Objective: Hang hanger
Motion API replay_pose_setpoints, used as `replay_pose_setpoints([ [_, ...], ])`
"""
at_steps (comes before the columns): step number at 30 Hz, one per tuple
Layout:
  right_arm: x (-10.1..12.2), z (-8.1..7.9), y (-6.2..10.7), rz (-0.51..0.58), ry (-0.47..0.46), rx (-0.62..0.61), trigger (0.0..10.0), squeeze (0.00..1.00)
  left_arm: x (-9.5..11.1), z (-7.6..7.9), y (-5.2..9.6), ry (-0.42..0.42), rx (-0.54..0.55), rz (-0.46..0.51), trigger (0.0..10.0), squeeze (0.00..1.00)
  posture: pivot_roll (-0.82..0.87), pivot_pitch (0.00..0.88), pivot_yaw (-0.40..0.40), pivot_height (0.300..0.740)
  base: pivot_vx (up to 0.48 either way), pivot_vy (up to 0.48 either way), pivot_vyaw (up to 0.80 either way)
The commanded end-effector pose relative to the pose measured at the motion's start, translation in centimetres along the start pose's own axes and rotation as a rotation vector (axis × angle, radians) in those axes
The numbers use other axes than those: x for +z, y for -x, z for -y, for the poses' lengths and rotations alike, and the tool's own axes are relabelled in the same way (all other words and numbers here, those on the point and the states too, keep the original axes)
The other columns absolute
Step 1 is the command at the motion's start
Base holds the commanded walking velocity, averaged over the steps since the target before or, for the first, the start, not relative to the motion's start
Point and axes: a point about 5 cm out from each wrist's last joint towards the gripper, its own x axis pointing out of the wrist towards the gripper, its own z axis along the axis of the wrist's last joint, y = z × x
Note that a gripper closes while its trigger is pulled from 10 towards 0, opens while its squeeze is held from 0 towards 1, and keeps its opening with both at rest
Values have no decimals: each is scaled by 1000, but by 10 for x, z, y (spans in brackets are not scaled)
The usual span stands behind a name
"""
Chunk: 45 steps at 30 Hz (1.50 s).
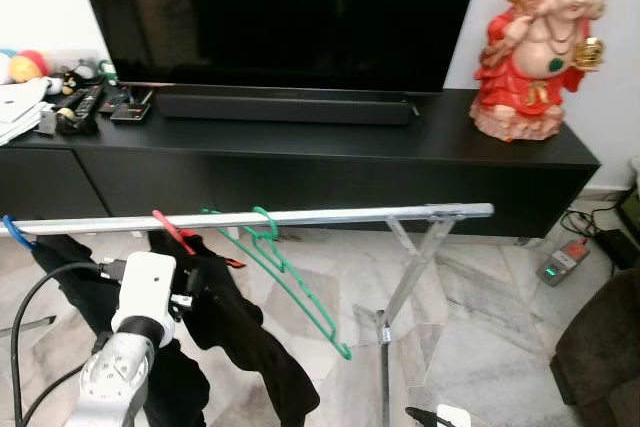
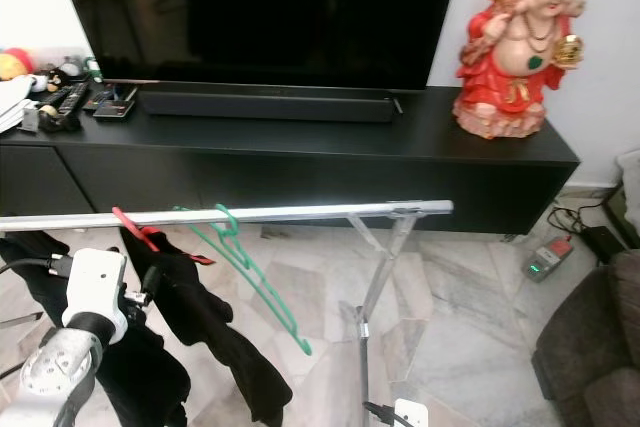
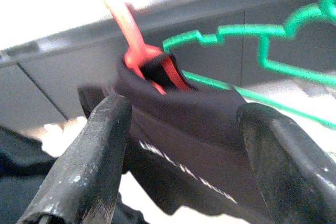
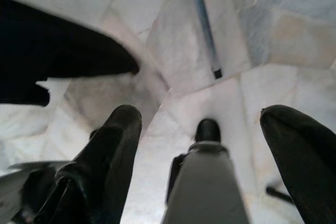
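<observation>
A silver rail (image 1: 330, 215) of a drying rack runs across in front of me. A red hanger (image 1: 171, 230) carrying a black garment (image 1: 240, 332) hooks over it at the left. Beside it on the right, an empty green hanger (image 1: 295, 285) dangles tilted from the rail. My left arm (image 1: 140, 297) reaches up to the garment. My left gripper (image 3: 182, 109) stands open, with the garment's shoulder (image 3: 184, 119) and the red hanger neck (image 3: 137, 59) between its fingers. My right gripper (image 4: 202, 115) hangs low and open over the marble floor (image 4: 199, 35).
A black TV console (image 1: 300, 162) with a large TV (image 1: 270, 7) stands behind the rack, a red statue (image 1: 535, 47) on its right end and remotes (image 1: 85, 107) on its left. A blue hanger (image 1: 14, 232) hooks at the rail's far left. A power strip (image 1: 562, 259) and dark sofa (image 1: 600, 347) are at right.
</observation>
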Motion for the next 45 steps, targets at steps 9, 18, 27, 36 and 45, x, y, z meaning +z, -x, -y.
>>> replay_pose_setpoints([
  [9,-5,-4,0,-24,3,26,10000,0,-6,26,17,10,-175,-271,10000,0,80,81,-1,740,0,0,0],
  [18,-6,-6,0,-25,11,37,10000,0,6,27,1,175,-96,-247,10000,0,65,71,11,740,0,0,0],
  [27,-7,-5,0,-26,8,34,10000,0,-3,21,22,110,-65,-213,10000,0,66,66,15,740,0,0,0],
  [36,-7,-6,0,-25,18,41,10000,0,-2,27,4,114,-18,-287,10000,0,70,73,13,740,0,0,0],
  [45,-6,-8,0,-23,11,43,10000,0,-4,27,-23,119,30,-360,10000,0,68,90,15,740,0,0,0],
])
